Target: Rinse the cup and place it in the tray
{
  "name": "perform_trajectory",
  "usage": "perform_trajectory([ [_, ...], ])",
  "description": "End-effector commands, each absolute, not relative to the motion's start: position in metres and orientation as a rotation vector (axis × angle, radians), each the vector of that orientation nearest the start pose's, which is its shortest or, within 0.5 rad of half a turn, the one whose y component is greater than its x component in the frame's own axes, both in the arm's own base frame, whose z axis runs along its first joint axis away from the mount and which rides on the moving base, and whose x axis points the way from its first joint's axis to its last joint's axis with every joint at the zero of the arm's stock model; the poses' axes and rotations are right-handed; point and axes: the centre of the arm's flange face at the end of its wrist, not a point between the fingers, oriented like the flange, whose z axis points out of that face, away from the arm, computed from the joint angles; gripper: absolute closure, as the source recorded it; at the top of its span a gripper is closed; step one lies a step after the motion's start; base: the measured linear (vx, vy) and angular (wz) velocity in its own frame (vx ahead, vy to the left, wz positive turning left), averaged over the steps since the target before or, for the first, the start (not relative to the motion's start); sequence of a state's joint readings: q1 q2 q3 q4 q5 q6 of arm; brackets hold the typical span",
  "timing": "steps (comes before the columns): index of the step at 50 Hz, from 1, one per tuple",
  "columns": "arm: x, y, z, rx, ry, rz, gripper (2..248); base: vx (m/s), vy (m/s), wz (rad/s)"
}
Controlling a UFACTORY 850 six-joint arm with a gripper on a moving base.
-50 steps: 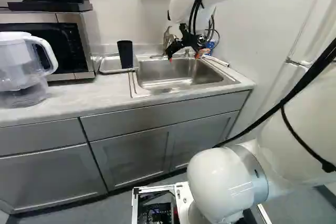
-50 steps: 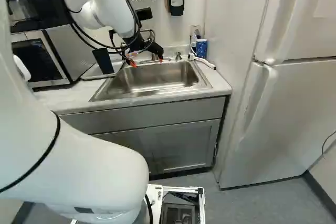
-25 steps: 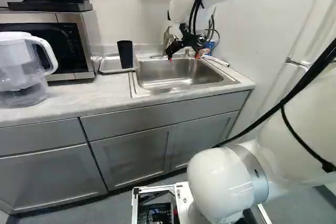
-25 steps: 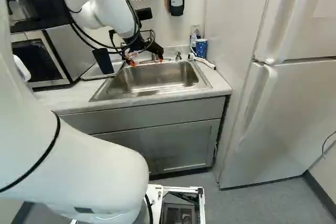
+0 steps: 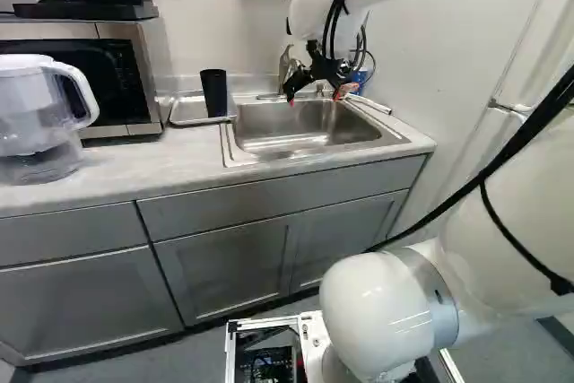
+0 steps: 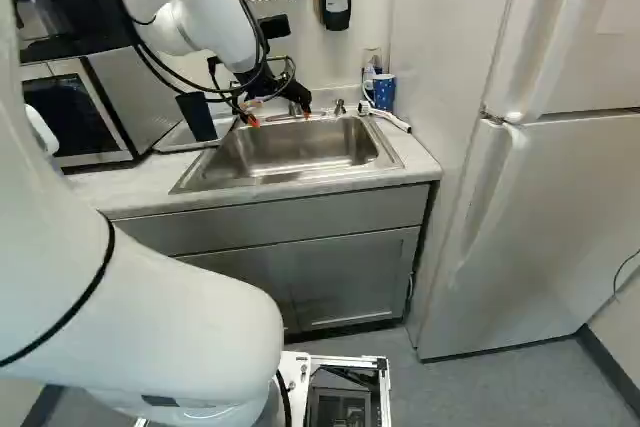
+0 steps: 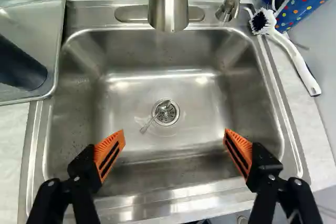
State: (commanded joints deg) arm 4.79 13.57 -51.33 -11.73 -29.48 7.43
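1. The black cup [image 5: 214, 93] stands on end in the shallow rectangular metal tray [image 5: 186, 112], on the counter just beside the stainless-steel sink [image 7: 121, 95]; it is apart from the gripper.
2. The black two-fingered gripper [image 5: 314, 99] hangs over the sink, its orange pads [image 7: 110, 153] spread wide apart, with nothing between them.
3. Ahead of the gripper, a small metal spoon [image 7: 155, 116] lies on the sink floor, its head over the round drain [image 7: 168, 113]; the brushed-metal faucet [image 7: 168, 3] rises behind the basin.
4. At the sink's far corner are a blue mug with coloured dots [image 7: 304, 4] and, beside it, a white dish brush with dark bristles [image 7: 294, 59].
5. At the left of the left base view stands a clear pitcher with a white handle [image 5: 36, 109], near the silver-and-black microwave [image 5: 143, 78].
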Motion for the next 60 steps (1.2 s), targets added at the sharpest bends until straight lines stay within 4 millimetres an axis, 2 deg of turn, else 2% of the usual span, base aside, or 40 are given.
perform_trajectory([
  [60,0.4098,0.0253,0.6257,-3.064,-0.154,-0.997,3,-0.04,0.001,0.007],
])
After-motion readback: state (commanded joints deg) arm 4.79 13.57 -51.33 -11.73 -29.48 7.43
